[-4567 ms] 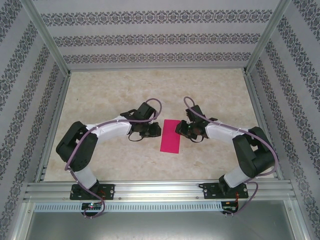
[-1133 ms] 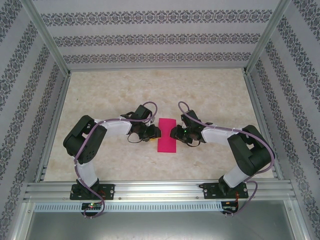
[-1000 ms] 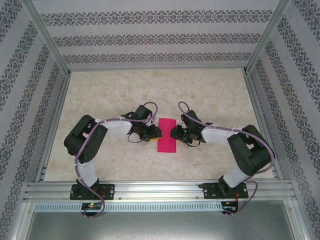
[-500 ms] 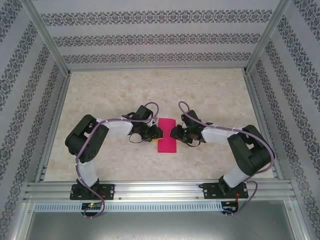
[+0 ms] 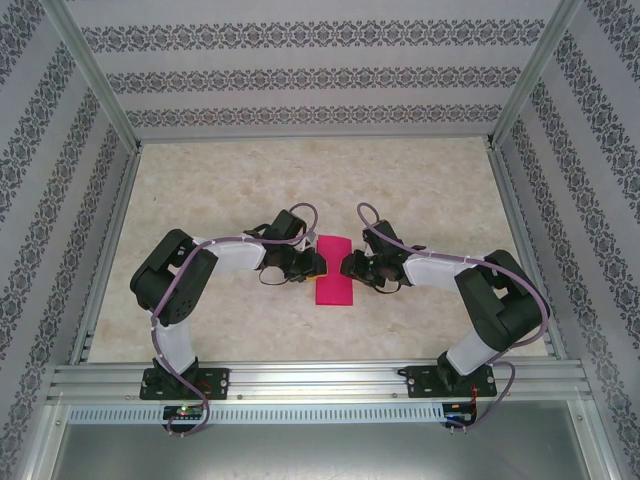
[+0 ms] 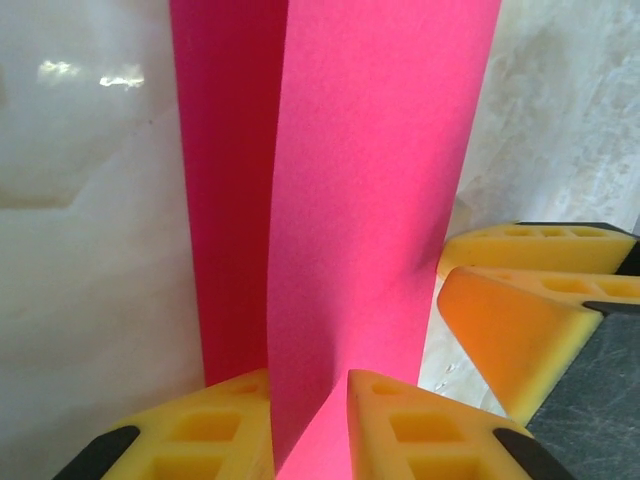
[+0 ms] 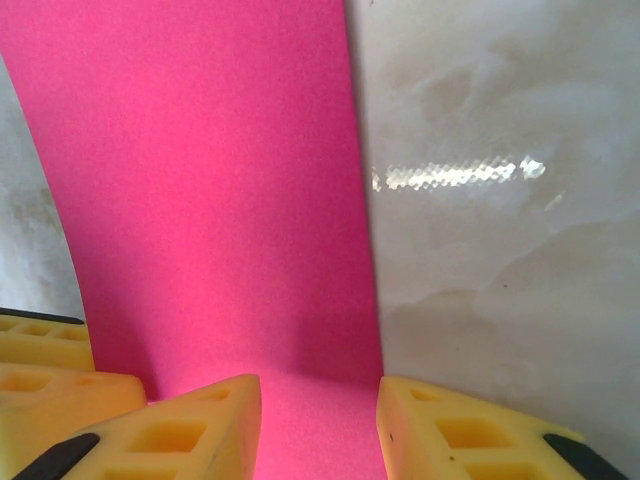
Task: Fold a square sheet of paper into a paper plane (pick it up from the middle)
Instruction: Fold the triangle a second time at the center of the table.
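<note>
A: If you look down from the top, where is the pink paper (image 5: 335, 270)?
B: In the middle of the worktop (image 5: 300, 180), folded into a long strip. Its short ends point to the far and near edges.
A: What about the left gripper (image 5: 312, 264)?
B: It is at the strip's left side. Its yellow fingers (image 6: 420, 420) are close together with a lifted flap of paper in the gap — I cannot tell if they squeeze it.
A: And the right gripper (image 5: 348, 266)?
B: At the right side, facing the left one. Its fingers (image 7: 200, 425) stand apart — pink paper shows in the gap.
</note>
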You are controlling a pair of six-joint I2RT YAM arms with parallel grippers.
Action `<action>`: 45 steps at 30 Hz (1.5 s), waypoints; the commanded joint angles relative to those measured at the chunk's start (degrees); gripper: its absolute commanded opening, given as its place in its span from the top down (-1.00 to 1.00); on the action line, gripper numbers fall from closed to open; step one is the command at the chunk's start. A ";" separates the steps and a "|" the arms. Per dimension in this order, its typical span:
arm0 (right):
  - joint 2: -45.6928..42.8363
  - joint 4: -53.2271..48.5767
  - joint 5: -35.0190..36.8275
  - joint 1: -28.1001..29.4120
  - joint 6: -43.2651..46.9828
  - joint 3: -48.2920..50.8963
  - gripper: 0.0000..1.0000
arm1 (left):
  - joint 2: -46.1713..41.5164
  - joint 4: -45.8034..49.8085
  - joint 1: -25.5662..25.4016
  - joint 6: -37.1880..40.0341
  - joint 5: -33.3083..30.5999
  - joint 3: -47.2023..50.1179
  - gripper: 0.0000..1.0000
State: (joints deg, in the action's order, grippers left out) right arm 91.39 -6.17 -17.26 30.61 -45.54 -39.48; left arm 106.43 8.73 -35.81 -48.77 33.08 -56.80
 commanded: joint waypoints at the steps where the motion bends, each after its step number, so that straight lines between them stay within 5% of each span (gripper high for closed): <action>1: 0.52 1.09 0.60 -0.30 -0.43 0.73 0.25 | -0.94 -3.19 -0.63 -1.67 1.37 -1.03 0.50; 12: -4.58 0.07 1.52 -0.55 0.47 0.42 0.21 | -0.38 -5.49 -0.58 -3.08 0.86 -0.44 0.69; 29: -36.20 -7.44 15.85 -0.57 10.57 8.81 -0.96 | -1.26 5.29 -0.15 3.18 -2.48 -5.57 1.00; 37: -38.98 -5.25 16.21 -4.03 8.86 9.22 -0.96 | -1.93 9.60 1.65 6.55 -2.24 -6.04 1.00; 40: -35.62 -6.95 11.39 -5.65 8.67 7.26 -0.96 | -1.91 9.99 1.88 7.05 -1.45 -6.07 1.00; 45: -28.93 -9.46 8.73 1.91 13.29 1.69 -0.96 | -1.89 10.61 1.93 7.38 -1.84 -6.06 1.00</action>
State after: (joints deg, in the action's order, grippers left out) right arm 61.45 -14.68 -6.66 28.47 -35.57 -34.57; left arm 106.13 17.50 -34.50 -43.31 31.03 -61.58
